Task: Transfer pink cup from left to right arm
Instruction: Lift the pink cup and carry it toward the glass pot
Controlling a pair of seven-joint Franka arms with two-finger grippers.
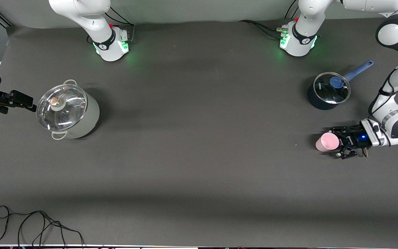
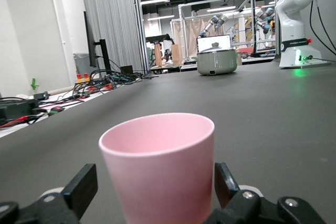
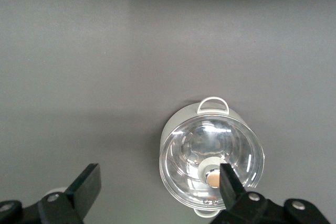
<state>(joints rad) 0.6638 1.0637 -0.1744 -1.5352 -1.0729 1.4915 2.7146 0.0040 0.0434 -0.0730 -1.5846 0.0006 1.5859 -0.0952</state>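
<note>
pink cup (image 2: 160, 169) — pale, plain, tapered, upright — between left gripper (image 2: 156, 190) fingers.

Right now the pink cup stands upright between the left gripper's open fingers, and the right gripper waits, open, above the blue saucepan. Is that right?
Not quite. The right gripper waits open over the large pale pot with the glass lid, not the blue saucepan; the right wrist view shows that pot under it. The rest holds: the pink cup stands upright between the open fingers of the left gripper.
</note>
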